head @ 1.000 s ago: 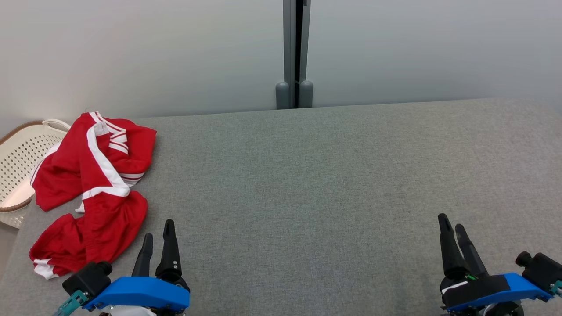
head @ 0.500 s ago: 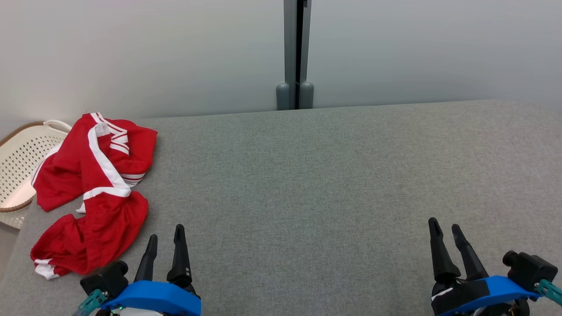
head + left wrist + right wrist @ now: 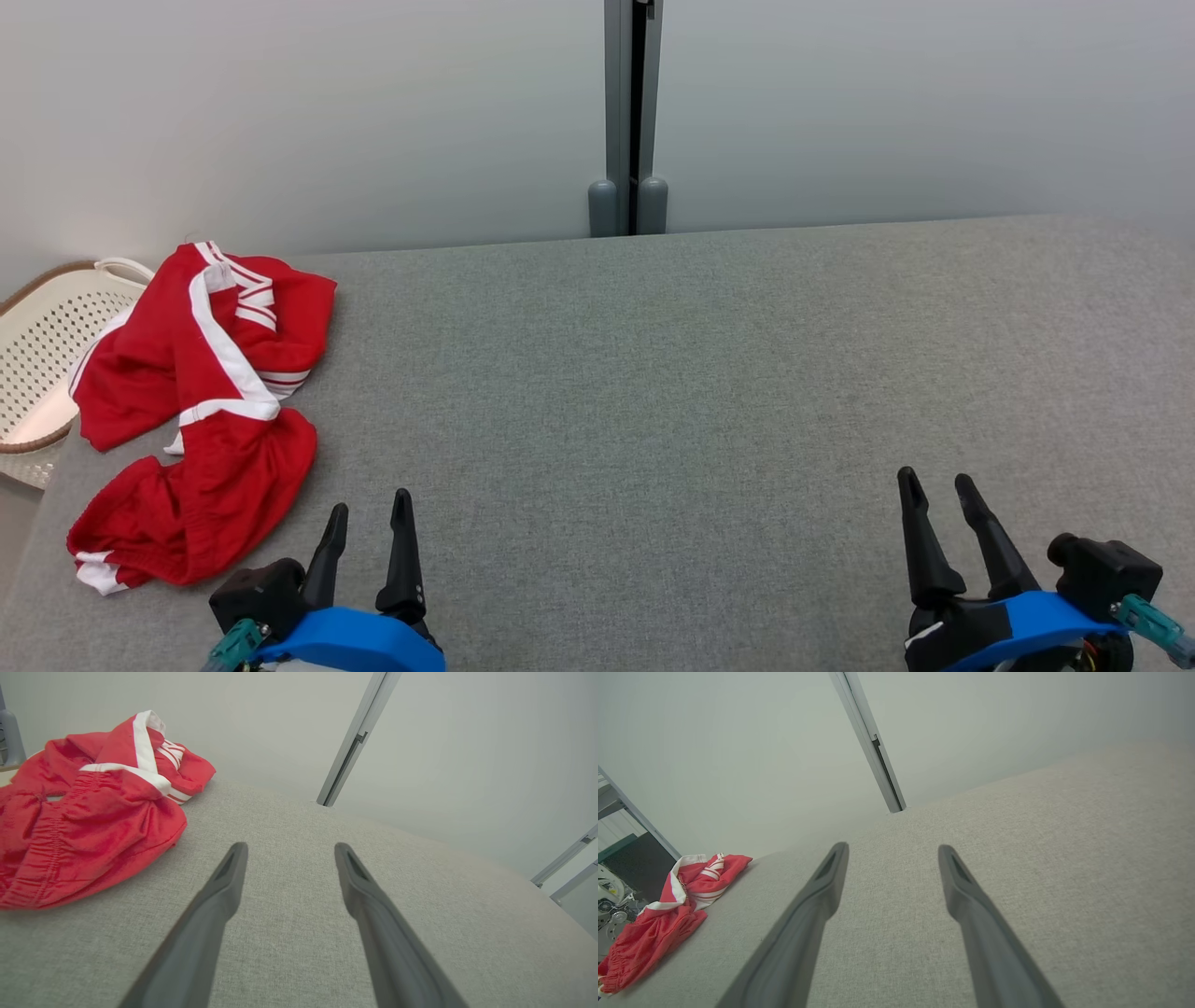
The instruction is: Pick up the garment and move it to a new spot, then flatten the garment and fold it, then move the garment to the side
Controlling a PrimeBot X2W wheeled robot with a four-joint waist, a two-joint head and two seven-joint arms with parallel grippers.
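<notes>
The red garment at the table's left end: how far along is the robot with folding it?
Nothing looks done: the red garment lies crumpled at the grey table's left end, beside a white basket. Nothing is in hand: the left gripper and right gripper stand open and empty, clear of the cloth. Everything remains: picking up, moving, flattening, folding, setting aside.

Head view: mounted high, facing forward and down across the grey table (image 3: 653,392) to the wall (image 3: 280,112); left pincer (image 3: 370,501) and right pincer (image 3: 933,475) at its bottom edge. Left wrist view: low, close over the table, sighting along its fingers (image 3: 210,914); red garment (image 3: 84,812) near, on its left. Right wrist view: equally low, garment small and distant at lower left. All three share table, garment, grey wall post (image 3: 632,112).
</notes>
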